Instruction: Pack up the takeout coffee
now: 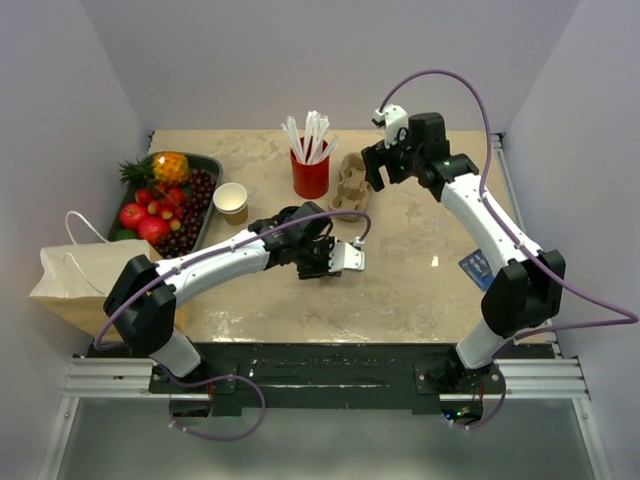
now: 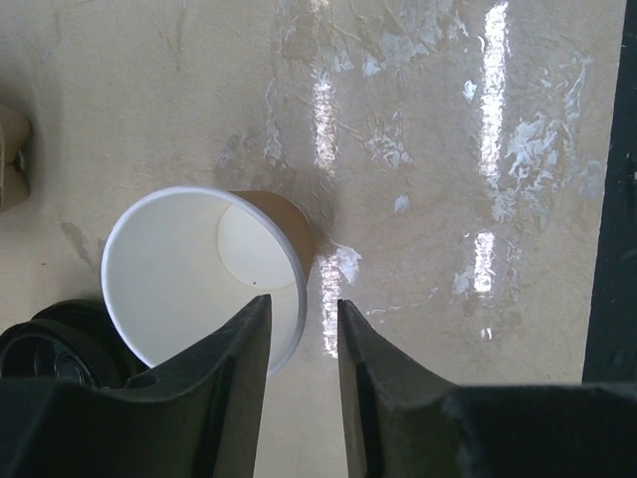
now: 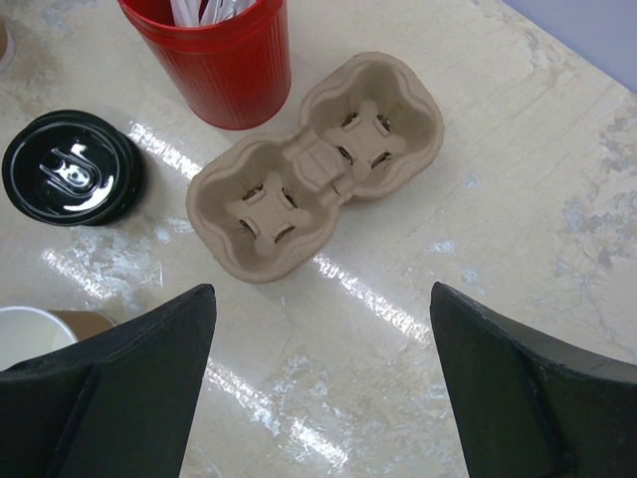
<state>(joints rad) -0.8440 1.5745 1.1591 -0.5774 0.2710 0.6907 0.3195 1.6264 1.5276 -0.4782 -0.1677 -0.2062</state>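
Plainly no capped cup shows anywhere, so the small tan kraft-paper cup (image 2: pixel 189 269) reads as the takeout coffee, not yet lidded. It stands upright, open and seemingly empty, mid-table under the left gripper (image 2: pixel 303 309). That gripper is released: its jaws stand slightly apart, with the cup's right rim showing in the gap and nothing pinched. Thin paper will be very light, tippy and quick to dent (the rolled rim is its stiffest part), so a gentle hold on the wall just below the rim looks best. A round black plastic lid (image 3: pixel 68 167) lies just beside it. The moulded pulp two-cup carrier (image 3: pixel 314 164) sits below the wide-open, empty right gripper (image 3: pixel 321 291), next to a ribbed red plastic cup (image 3: pixel 214 60). Well apart to the left are a brown paper bag (image 1: pixel 85 280) and another open tan cup (image 1: pixel 231 202) — neither crowds the grasp.
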